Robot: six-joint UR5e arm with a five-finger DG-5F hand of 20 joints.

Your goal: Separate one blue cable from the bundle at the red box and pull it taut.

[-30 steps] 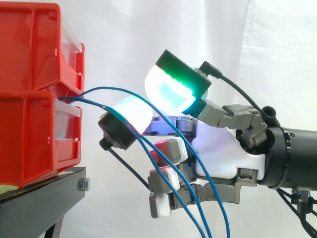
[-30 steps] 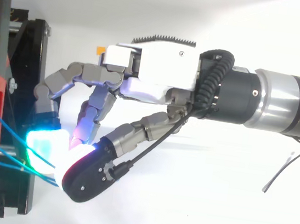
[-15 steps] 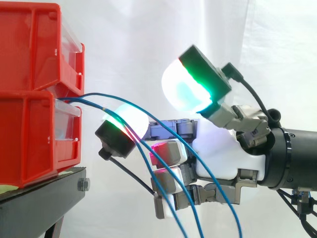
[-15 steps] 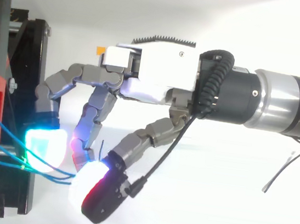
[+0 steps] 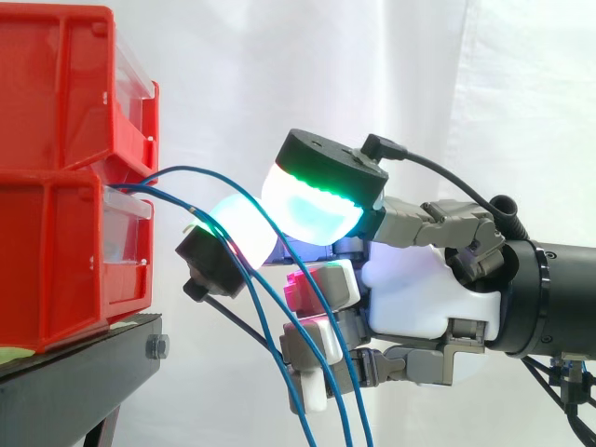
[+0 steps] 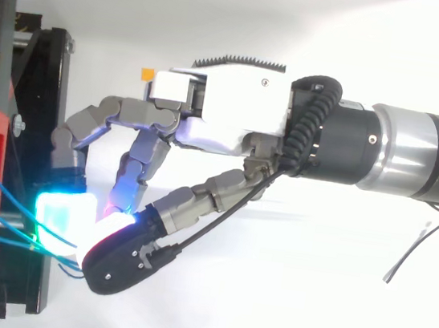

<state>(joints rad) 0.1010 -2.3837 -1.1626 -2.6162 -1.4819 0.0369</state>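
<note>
Where the blue cables (image 5: 177, 195) spill from the red bins (image 5: 56, 233) on the black stand (image 5: 65, 377), I see the hand (image 5: 424, 289) just beside the bins, thumb and one finger curled pad to pad. One blue cable (image 5: 205, 169) arches from the bin front into that pinch. I cannot quite tell how many strands lie between the pads (image 5: 312, 200).

Thin blue cables (image 5: 186, 169) arching slack from red box (image 5: 56, 261), one pinched in hand (image 5: 424, 298)
</note>
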